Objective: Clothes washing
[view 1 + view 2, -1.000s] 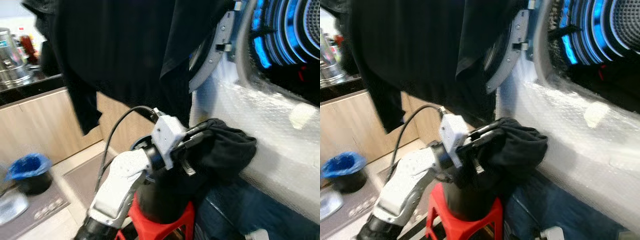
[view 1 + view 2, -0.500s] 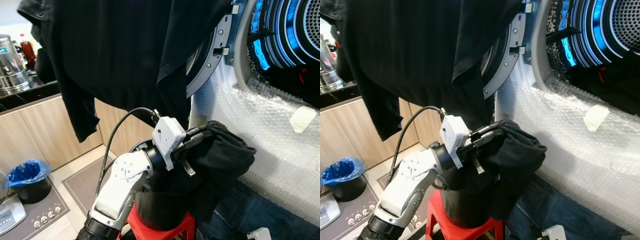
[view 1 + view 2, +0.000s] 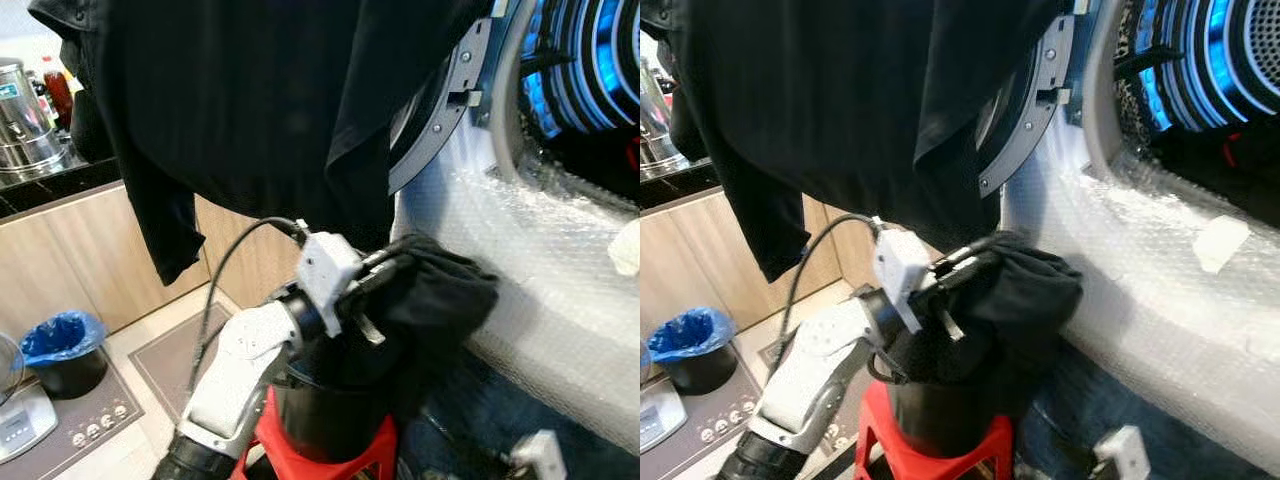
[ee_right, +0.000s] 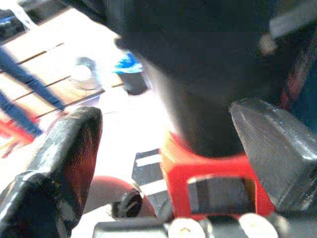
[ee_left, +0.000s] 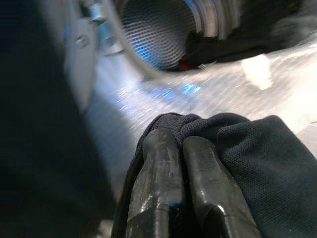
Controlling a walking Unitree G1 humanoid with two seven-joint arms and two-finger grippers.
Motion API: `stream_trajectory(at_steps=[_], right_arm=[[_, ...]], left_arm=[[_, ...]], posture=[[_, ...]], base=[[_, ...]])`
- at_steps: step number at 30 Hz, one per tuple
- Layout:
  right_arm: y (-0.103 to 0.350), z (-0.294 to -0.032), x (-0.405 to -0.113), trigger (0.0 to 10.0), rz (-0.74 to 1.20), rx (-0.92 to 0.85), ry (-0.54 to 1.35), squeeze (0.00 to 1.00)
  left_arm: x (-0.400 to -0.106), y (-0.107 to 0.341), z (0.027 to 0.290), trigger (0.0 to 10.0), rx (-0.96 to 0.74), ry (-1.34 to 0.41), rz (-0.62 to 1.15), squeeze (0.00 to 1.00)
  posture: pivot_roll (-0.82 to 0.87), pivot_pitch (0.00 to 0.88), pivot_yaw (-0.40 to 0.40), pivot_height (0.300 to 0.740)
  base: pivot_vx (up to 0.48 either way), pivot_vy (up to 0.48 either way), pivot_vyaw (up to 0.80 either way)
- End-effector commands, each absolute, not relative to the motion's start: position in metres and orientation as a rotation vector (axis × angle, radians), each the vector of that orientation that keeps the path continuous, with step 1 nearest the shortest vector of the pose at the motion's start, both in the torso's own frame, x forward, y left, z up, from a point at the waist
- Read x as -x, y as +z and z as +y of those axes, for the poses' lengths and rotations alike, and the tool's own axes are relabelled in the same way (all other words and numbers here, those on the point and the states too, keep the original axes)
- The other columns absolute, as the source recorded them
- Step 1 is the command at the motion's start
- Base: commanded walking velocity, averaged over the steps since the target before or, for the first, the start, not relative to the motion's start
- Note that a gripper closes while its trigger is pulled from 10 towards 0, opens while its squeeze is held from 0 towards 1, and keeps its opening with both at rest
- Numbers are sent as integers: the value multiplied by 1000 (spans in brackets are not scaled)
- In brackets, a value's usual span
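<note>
My left gripper (image 3: 398, 256) is shut on a bunched black garment (image 3: 440, 295), seen close up in the left wrist view with both fingers (image 5: 158, 163) pressed together against the cloth (image 5: 257, 163). The bundle hangs over a black bucket (image 3: 330, 420) standing on a red stool (image 3: 300, 462). Just to the right is the washing machine, with its drum (image 3: 590, 70) lit blue and its door (image 3: 450, 110) swung open. A large black garment (image 3: 260, 100) hangs across the top of the view. My right gripper (image 4: 166, 116) is open, facing the bucket (image 4: 208, 99) and stool (image 4: 208, 173).
Bubble wrap (image 3: 540, 270) covers the washer's front. A wooden counter with a metal pot (image 3: 25, 110) runs along the left. A blue-lined bin (image 3: 60, 340) and a scale (image 3: 20, 425) sit on the floor at lower left. Blue cloth (image 3: 1060, 430) lies below the washer.
The whole view has shifted slightly, so the washer sits further right. My left gripper still holds the black garment above the bucket, at about the same height.
</note>
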State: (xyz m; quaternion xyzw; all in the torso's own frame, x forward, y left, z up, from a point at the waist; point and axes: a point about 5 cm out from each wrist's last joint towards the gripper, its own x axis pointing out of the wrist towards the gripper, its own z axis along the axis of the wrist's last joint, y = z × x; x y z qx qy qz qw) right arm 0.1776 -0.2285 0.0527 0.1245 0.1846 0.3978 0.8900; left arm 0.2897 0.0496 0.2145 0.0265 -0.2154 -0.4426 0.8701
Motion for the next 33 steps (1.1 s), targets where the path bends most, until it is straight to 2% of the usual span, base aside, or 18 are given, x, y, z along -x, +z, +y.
stream_trajectory(at_steps=[1,3,4,11,13,15,19,29,33], right_arm=[[57,-220,-176,10000,374,-274,878,1000],[65,-219,-180,10000,351,-289,883,992],[69,-218,-181,10000,341,-288,898,0],[85,-214,-181,10000,336,-283,941,0],[99,-203,-198,10000,238,-251,880,0],[100,-202,-199,10000,234,-254,878,0],[105,-195,-216,10000,128,-197,707,0],[107,-180,-221,10000,74,-212,643,0],[109,-173,-227,10000,29,-203,561,0]], left_arm=[[-290,220,49,10000,-70,-911,-490,0],[-291,219,48,10000,-72,-910,-488,0],[-291,218,48,10000,-72,-912,-486,0],[-292,216,44,10000,-70,-918,-488,0],[-300,219,34,10000,-81,-903,-500,0],[-301,219,34,10000,-82,-903,-501,0],[-312,221,27,10000,-82,-846,-487,0],[-324,221,20,10000,-54,-786,-453,0],[-329,224,11,10000,-28,-766,-443,0]], posture=[[-110,0,-26,740],[-114,0,-23,740],[-120,0,-17,740],[-128,0,-13,740],[-129,0,-12,740],[-129,0,-12,740],[-131,0,-9,740],[-135,0,3,740],[-148,0,15,740]], base=[[0,0,0],[0,0,0],[0,0,0],[0,0,0],[0,0,0],[0,0,0],[0,0,0],[0,0,0],[0,0,0]])
